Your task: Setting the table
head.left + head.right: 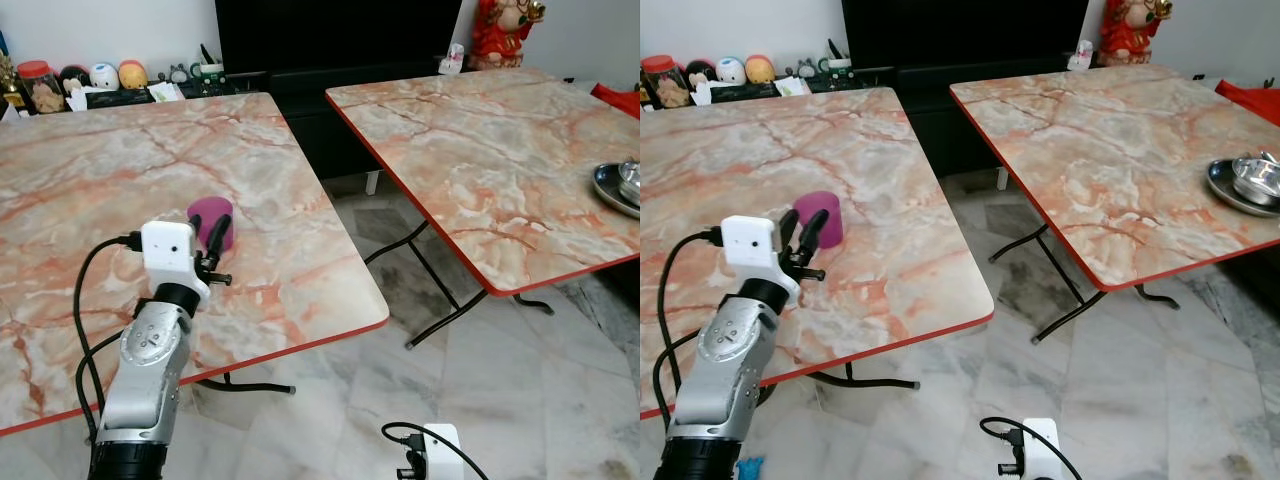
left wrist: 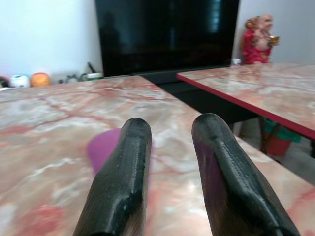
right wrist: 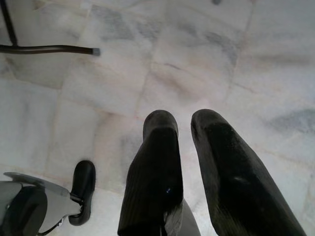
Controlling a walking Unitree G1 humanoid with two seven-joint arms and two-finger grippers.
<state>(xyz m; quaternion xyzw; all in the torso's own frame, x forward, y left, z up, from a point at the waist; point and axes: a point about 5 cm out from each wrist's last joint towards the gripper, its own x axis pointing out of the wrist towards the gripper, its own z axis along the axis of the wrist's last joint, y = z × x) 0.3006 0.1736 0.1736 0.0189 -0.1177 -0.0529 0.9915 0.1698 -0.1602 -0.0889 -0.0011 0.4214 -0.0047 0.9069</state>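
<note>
A purple cup [image 1: 210,213] stands upright on the left marble table [image 1: 120,180], toward its front right part. My left gripper [image 1: 209,232] hovers just in front of the cup, fingers pointing at it. In the left wrist view the left gripper [image 2: 170,127] is open with nothing between its fingers, and the cup [image 2: 106,145] lies just beyond the tips. A metal plate [image 1: 612,190] with a metal bowl on it sits at the right table's [image 1: 480,140] right edge. My right gripper [image 3: 183,118] hangs low over the floor, its fingers a narrow gap apart and empty.
A strip of marble floor [image 1: 400,290] with folding table legs separates the two tables. Jars and small items [image 1: 70,85] line the shelf behind the left table, beside a dark TV [image 1: 330,30]. A red figurine [image 1: 503,30] stands behind the right table.
</note>
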